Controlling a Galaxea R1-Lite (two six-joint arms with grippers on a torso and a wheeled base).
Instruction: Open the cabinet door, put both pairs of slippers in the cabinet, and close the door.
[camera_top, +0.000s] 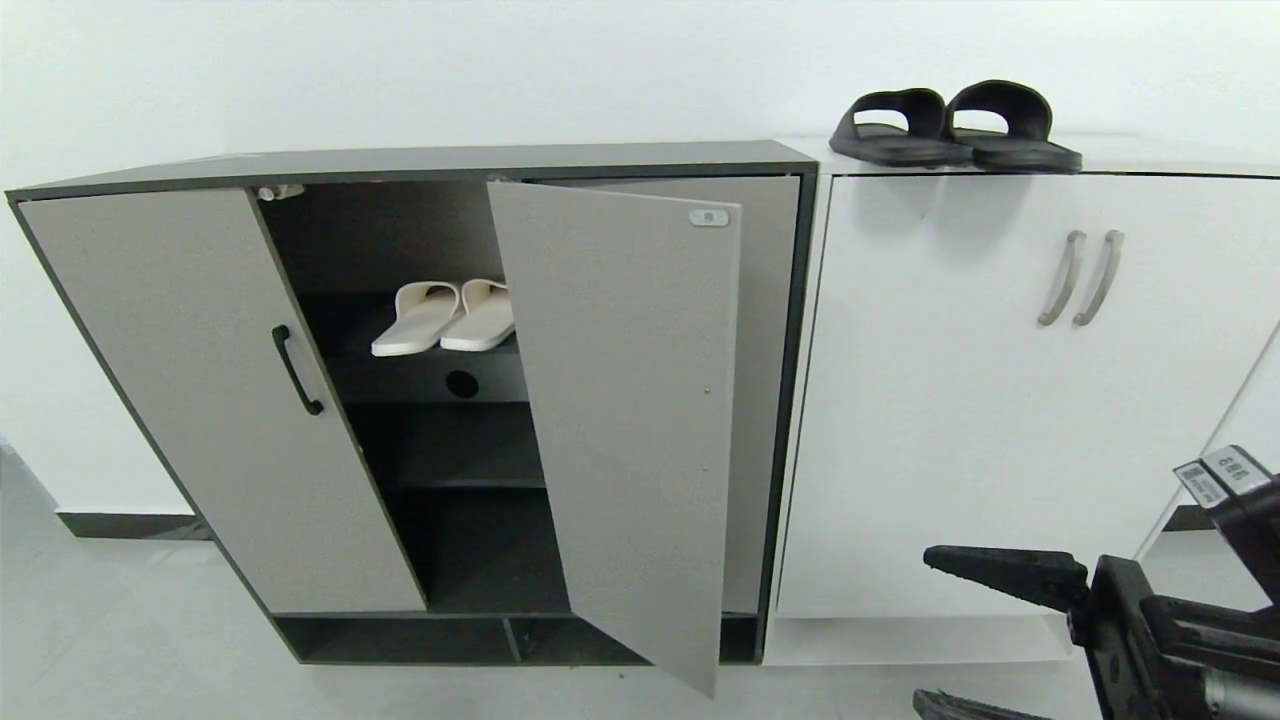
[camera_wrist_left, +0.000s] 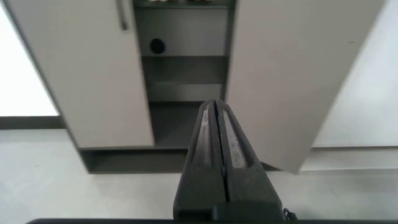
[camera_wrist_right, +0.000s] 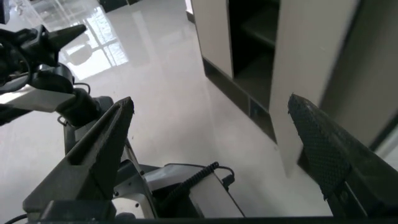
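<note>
Ahead of me stands the grey cabinet (camera_top: 420, 160): left door (camera_top: 200, 400) shut, right door (camera_top: 620, 420) swung out toward me, its free edge jutting over the pale floor (camera_top: 140, 640). Between the two doors I have a gap onto the dark interior. White slippers (camera_top: 445, 317) lie side by side on the upper shelf (camera_top: 430, 378), the right one's side hidden behind the open door's edge. Black slippers (camera_top: 955, 128) sit as a pair on top of the white cabinet (camera_top: 980, 420), which stands flush against the grey one's right side, with two metal handles (camera_top: 1080, 278) side by side on its front. Left door carries a black handle (camera_top: 297, 370). Right gripper (camera_top: 925, 628) low at my right, before the white cabinet, jaws wide apart, empty. Left gripper (camera_wrist_left: 215, 104) faces the gap low down, fingers pressed together, holding nothing. Label (camera_top: 1220, 470) on the right arm: print too small to read. Small metal plate (camera_top: 708, 217) at the open door's top corner, nothing on it I can read.
</note>
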